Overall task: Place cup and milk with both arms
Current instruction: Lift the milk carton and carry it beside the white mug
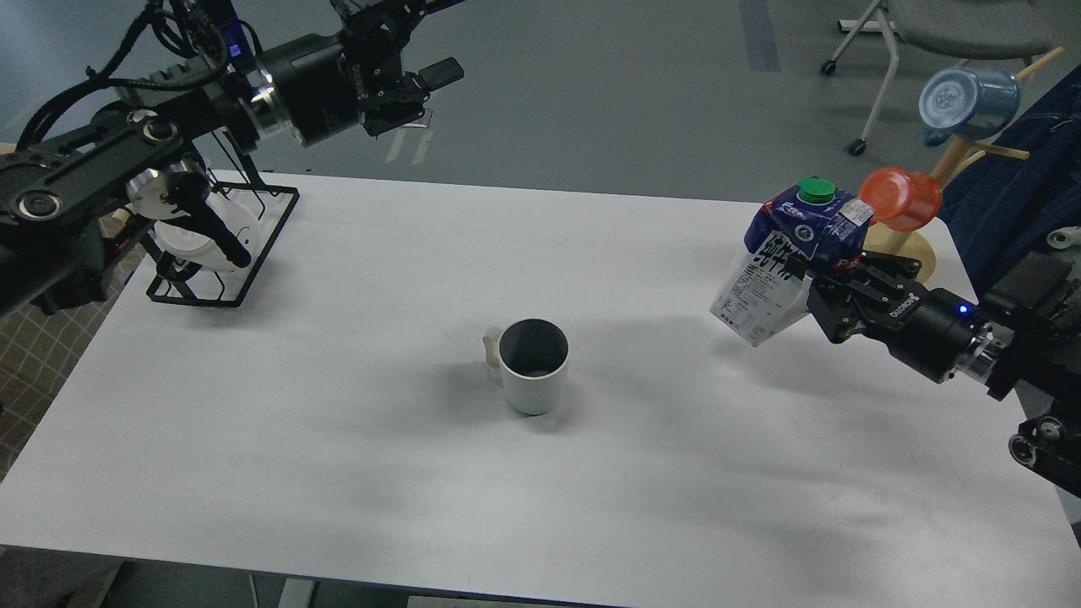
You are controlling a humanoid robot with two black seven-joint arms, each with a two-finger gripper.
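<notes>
The right end effector (815,283) grips the tilted milk (781,270) above the bench (338,473), hiding its right side. The cup (532,365) stands mid-bench. The left end effector (418,89) looks dark; spread unclear.

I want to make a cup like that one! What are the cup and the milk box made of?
The cup looks like ceramic: thick white wall with matte ribbing, dark smooth inside. It could be hard plastic; the view can't rule that out. The milk carton looks like coated paperboard, with folded gable creases and printed, slightly glossy faces. Its green cap looks like plastic. The right gripper holds the carton tilted.
</notes>
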